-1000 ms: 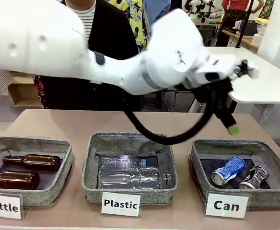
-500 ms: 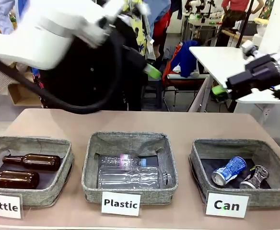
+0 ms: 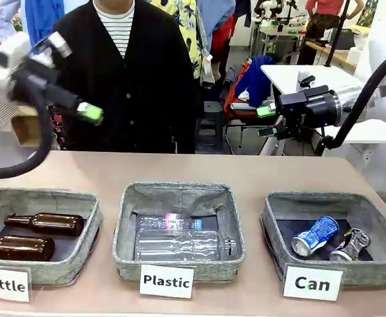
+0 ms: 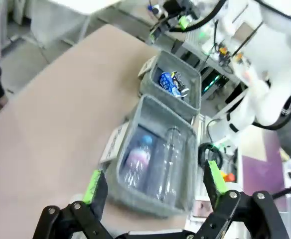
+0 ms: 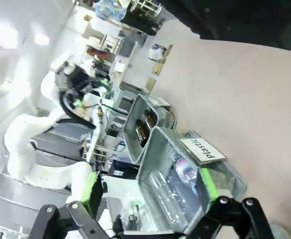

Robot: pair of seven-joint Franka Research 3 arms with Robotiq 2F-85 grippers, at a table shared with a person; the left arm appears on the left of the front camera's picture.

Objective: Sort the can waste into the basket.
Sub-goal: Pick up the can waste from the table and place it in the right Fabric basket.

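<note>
High above the tabletop [image 3: 246, 173], left tool [image 4: 153, 186] and right tool [image 5: 148, 191] both spread apart, green pads bare, gripping nothing. Below, inside grey woven basket [image 3: 279, 224] carded "Can": blue-and-white can [image 3: 314, 235] beside dented black-and-silver can [image 3: 350, 245], touching.

The air above the Can basket [image 3: 275, 221] is free, and so is the bare table [image 3: 246, 170] behind it. Inside it, the blue-and-white can [image 3: 314, 235] and the dented can [image 3: 350, 245] lie around the middle. Up-left of it hangs the right gripper [image 3: 267, 121], jaws apart. The left gripper [image 3: 90, 113] hangs far left, above the Bottle basket [image 3: 80, 205].
</note>
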